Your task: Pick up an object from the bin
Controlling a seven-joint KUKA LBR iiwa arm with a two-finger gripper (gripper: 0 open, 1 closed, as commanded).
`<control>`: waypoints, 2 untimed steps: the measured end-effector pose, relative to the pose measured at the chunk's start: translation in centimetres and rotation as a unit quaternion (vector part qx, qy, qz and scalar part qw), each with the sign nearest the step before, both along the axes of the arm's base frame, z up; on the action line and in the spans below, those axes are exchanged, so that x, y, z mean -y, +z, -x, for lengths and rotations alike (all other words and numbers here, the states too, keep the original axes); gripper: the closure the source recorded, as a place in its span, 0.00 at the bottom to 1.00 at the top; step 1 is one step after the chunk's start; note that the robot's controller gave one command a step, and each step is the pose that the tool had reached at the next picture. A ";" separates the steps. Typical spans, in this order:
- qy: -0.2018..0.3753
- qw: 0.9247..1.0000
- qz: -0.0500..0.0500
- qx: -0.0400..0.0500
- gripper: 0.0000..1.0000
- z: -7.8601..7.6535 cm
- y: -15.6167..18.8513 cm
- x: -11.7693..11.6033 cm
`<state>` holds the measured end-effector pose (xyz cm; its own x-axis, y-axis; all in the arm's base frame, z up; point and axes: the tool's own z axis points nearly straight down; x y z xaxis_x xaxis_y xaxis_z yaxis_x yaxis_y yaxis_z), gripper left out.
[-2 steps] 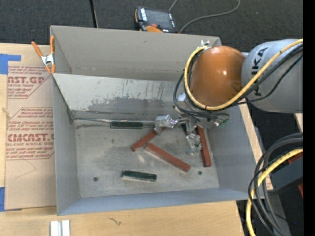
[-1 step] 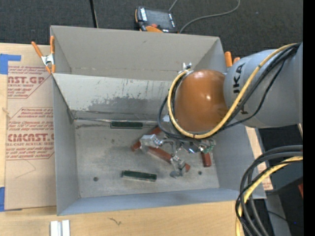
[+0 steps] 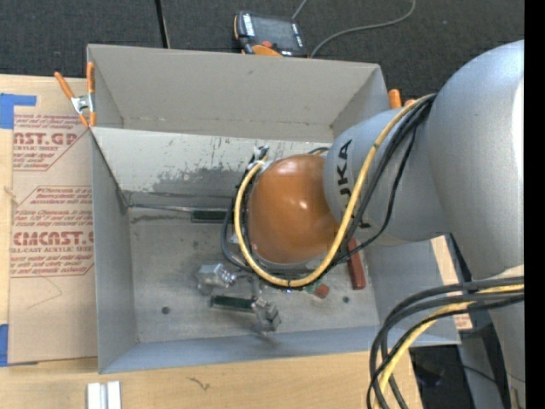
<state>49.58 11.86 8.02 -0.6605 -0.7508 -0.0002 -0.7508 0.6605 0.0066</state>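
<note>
Low over the bin (image 3: 111, 254) floor, the pincer (image 3: 245, 295) hangs with a small dark flat piece (image 3: 228, 301) directly beneath it, its opening impossible to tell, so apparently nothing is lifted yet and both grasp and raise remain.

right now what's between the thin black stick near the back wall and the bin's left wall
nothing, just bare grey metal floor in the camera view

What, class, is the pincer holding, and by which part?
It cannot be told. The pincer hangs low over a small dark flat thing on the bin floor, under the orange cover.
</note>
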 end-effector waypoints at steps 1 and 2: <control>-0.004 1.000 0.001 0.002 1.00 -0.2 0.2 0.5; 0.007 1.000 0.001 0.007 1.00 -0.3 17.8 0.4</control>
